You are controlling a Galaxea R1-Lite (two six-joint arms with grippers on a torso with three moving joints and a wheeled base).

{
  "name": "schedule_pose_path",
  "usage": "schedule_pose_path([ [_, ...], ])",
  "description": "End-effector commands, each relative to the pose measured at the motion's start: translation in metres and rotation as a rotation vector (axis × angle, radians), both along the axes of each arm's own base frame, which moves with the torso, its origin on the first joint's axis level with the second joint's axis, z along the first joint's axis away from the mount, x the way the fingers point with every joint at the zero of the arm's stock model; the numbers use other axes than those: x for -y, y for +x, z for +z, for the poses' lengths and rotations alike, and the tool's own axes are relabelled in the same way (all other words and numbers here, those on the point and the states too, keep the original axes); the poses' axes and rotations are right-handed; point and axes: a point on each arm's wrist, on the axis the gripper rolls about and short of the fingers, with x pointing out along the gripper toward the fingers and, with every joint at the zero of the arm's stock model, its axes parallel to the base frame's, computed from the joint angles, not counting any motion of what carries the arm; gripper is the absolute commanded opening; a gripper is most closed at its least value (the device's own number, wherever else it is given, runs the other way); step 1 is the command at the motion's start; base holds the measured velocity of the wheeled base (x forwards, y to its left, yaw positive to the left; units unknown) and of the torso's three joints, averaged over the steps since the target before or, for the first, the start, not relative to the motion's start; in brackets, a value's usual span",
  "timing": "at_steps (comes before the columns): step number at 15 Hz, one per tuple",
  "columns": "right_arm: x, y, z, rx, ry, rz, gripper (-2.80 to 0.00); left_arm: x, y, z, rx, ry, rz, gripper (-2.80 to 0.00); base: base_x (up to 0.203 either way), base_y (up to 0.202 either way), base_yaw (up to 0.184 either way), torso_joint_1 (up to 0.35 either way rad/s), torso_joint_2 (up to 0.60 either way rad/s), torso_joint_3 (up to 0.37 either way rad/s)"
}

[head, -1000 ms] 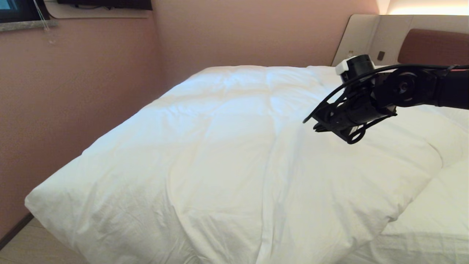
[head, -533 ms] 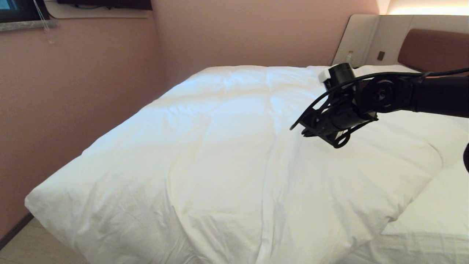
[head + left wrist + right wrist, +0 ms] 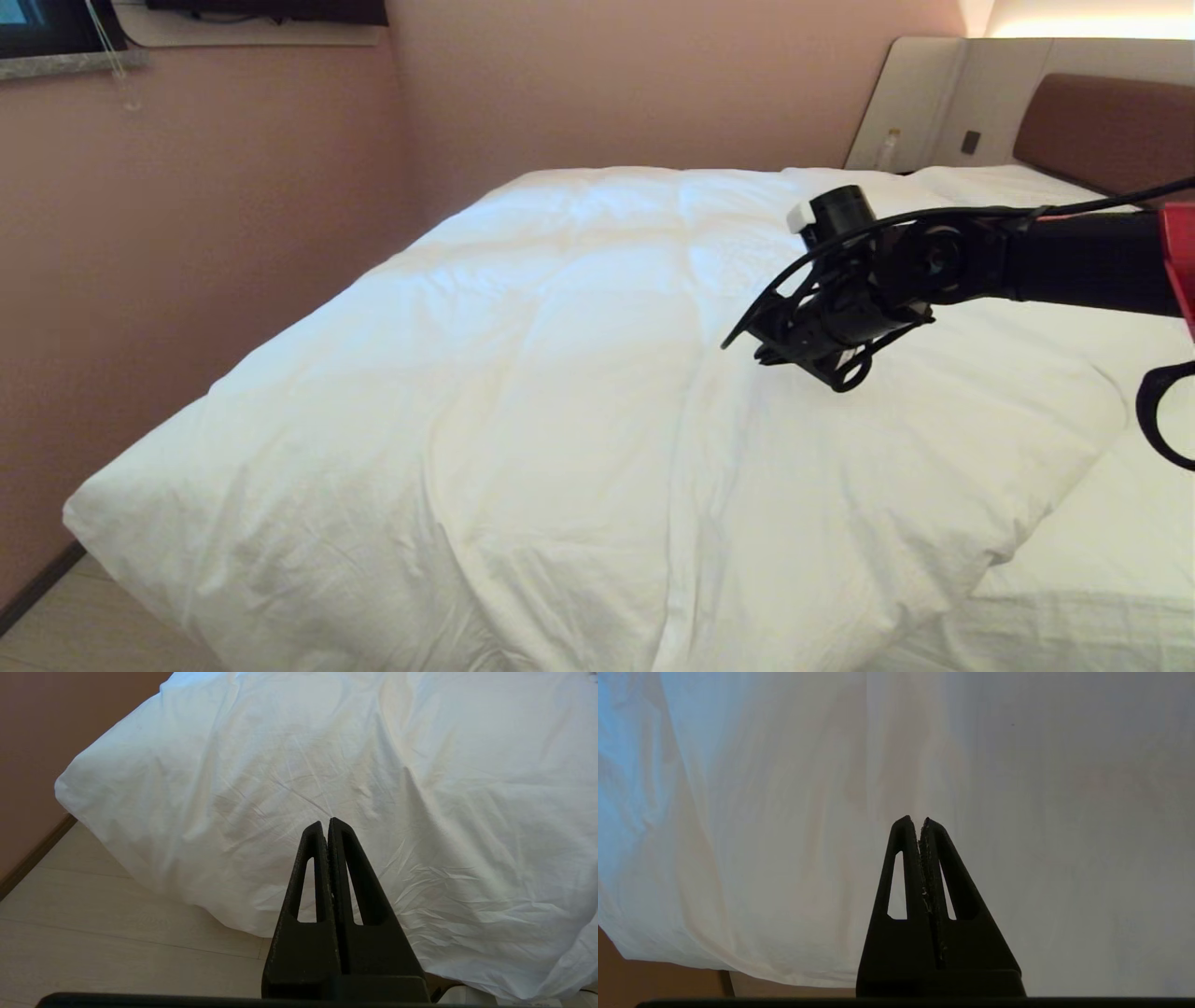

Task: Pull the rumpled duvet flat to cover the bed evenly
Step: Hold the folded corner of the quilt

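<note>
Right gripper farther left; duvet lengthwise toward headboard.

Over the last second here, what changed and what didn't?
The right arm reached further across the duvet, carrying its shut, empty tool leftward and slightly lower in the head view. Nothing was grasped or released. The duvet lies as before; the left tool is shut.

Bed — white duvet spread over
</note>
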Motion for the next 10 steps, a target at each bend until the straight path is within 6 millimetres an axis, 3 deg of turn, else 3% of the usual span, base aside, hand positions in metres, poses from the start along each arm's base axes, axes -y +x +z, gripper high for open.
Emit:
schedule_pose_path([
  [1,-0.004,0.002,-0.007,-0.019,-0.003,0.003,-2.80,0.000,0.000,0.000,-0.001,0.000,0.001,-2.80,0.000,0.000,0.000,0.000,0.00,0.000],
  [10,-0.014,0.007,-0.025,-0.058,-0.016,0.017,-2.80,0.000,0.000,0.000,0.000,0.000,0.001,-2.80,0.000,0.000,0.000,0.000,0.00,0.000],
])
